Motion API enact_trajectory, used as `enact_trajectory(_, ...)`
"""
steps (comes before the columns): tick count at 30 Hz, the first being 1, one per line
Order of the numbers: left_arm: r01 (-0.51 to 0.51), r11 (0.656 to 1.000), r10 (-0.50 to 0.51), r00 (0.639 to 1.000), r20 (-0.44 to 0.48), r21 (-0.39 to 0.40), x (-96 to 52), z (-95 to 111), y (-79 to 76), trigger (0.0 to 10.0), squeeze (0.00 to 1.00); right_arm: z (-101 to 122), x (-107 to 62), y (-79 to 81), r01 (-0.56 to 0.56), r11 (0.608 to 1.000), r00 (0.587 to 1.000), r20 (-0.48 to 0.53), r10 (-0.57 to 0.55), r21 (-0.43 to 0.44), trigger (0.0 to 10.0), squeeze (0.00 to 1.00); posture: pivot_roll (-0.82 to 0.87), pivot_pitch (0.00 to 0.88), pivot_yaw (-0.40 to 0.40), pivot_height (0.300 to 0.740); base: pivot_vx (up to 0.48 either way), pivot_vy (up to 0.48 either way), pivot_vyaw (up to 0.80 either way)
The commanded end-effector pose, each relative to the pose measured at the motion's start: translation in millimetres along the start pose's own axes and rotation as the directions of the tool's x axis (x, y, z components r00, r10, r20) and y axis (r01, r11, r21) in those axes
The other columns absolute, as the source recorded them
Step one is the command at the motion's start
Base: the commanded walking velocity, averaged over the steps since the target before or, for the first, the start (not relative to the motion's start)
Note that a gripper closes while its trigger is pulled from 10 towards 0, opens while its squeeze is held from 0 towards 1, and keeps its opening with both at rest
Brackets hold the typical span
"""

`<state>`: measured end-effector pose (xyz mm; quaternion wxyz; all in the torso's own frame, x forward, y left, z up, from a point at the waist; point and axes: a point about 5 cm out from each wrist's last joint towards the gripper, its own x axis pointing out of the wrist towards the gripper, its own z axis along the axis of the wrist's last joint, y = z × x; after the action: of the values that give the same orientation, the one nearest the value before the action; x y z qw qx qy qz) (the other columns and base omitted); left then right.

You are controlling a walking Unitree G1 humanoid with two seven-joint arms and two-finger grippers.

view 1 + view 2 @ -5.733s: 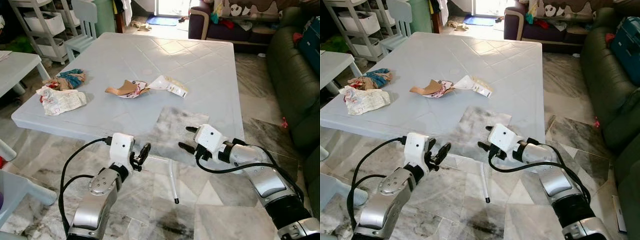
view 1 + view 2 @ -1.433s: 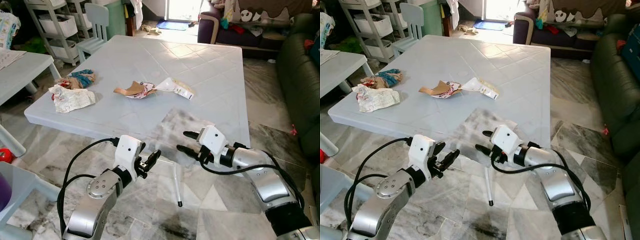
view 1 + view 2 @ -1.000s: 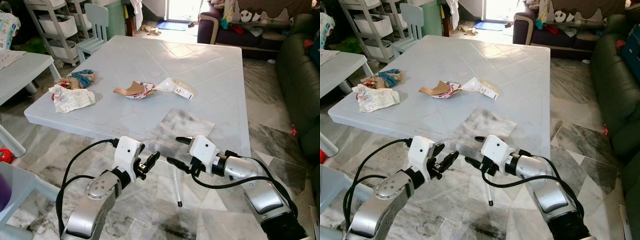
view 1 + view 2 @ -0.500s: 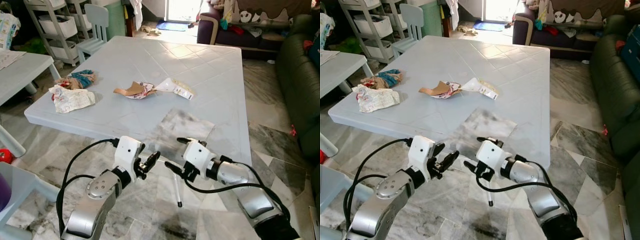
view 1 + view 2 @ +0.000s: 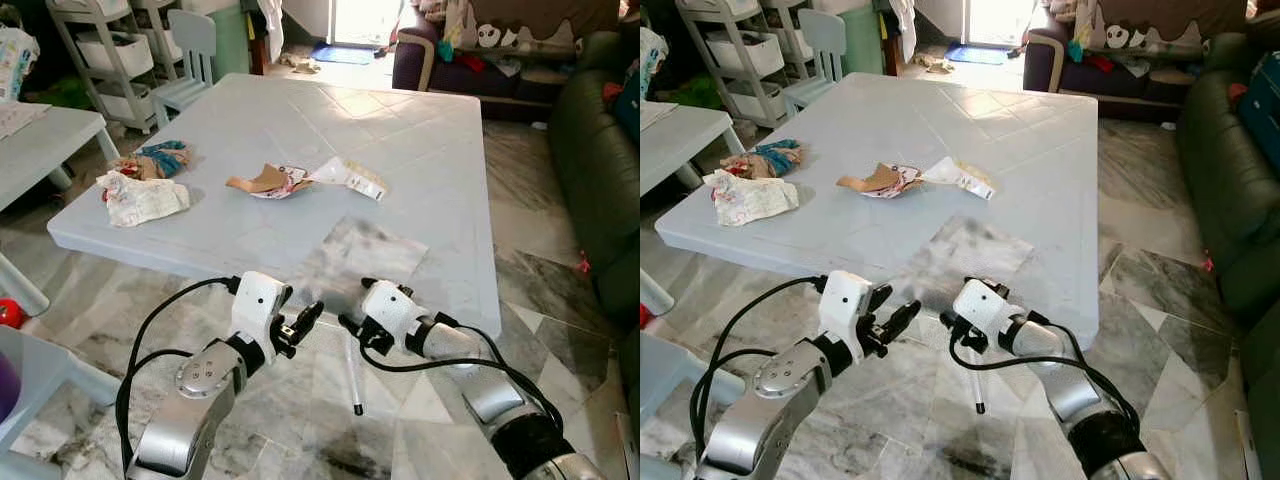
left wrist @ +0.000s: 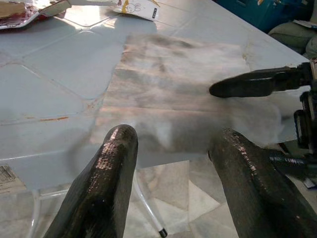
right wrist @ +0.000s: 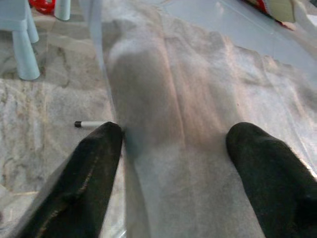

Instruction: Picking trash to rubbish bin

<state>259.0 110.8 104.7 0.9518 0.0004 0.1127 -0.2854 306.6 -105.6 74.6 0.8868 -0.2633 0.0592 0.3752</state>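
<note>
A thin grey sheet (image 5: 362, 248) lies at the near edge of the pale blue table (image 5: 420, 130) and droops over its front. My right gripper (image 5: 356, 303) is open just below that edge, with the drooping sheet (image 7: 198, 99) between its fingers (image 7: 94, 163). My left gripper (image 5: 300, 326) is open too, a little to the left and just in front of the edge, facing the sheet (image 6: 173, 89). Farther back on the table lie a torn brown wrapper (image 5: 262, 181), a white packet (image 5: 352, 176), a crumpled paper (image 5: 145, 197) and a colourful wrapper (image 5: 160, 158).
A thin white table leg (image 5: 351, 375) stands on the marble floor under the front edge. A green sofa (image 5: 600, 180) runs along the right, a small white table (image 5: 40, 125) on the left. A child's chair (image 5: 190, 55) and a shelf rack (image 5: 95, 45) stand behind.
My right gripper has slid left along the table's front edge and tucked in under the drooping sheet. The left gripper has stayed in place.
</note>
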Motion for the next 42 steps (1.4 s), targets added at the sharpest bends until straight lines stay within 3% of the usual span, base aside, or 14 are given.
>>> enact_trajectory(1,-0.002,1.000,0.003,1.000,-0.009,0.014,0.6,-1.4,0.2,10.0,0.00,-6.7,-1.2,-4.5,0.023,0.999,0.999,-0.030,-0.022,0.024,0.0,0.00,-0.06,0.031,-0.039,0.740,0.000,0.000,0.00)
enact_trajectory(10,-0.002,1.000,0.002,1.000,-0.006,0.010,1.2,-1.4,-1.4,10.0,0.00,-2.9,1.3,-21.8,0.106,0.992,0.994,-0.013,-0.106,0.065,0.0,0.00,-0.06,0.031,-0.039,0.740,0.000,0.000,0.00)
enact_trajectory(27,-0.013,1.000,0.013,1.000,0.007,0.011,2.1,1.1,0.2,10.0,0.00,8.6,4.4,-43.9,0.215,0.933,0.970,0.048,-0.238,0.289,0.0,0.00,-0.06,0.029,-0.033,0.740,0.000,0.000,0.00)
enact_trajectory(31,-0.069,0.998,0.070,0.995,0.067,-0.010,4.1,10.0,5.1,10.0,0.00,10.9,1.4,-51.6,0.254,0.919,0.955,0.072,-0.287,0.300,0.0,0.00,-0.06,0.028,-0.029,0.740,0.000,0.000,0.00)
enact_trajectory(34,-0.142,0.988,0.149,0.981,0.124,-0.059,6.4,22.8,17.4,10.0,0.00,12.0,-2.6,-60.2,0.290,0.906,0.941,0.080,-0.329,0.309,0.0,0.00,-0.07,0.030,-0.026,0.740,0.000,0.000,0.00)
enact_trajectory(42,-0.198,0.978,0.204,0.969,0.137,-0.059,6.0,25.3,26.6,10.0,0.00,15.0,-4.0,-67.5,0.327,0.890,0.923,0.096,-0.373,0.317,0.0,0.00,-0.06,0.031,-0.019,0.740,0.000,0.000,0.00)
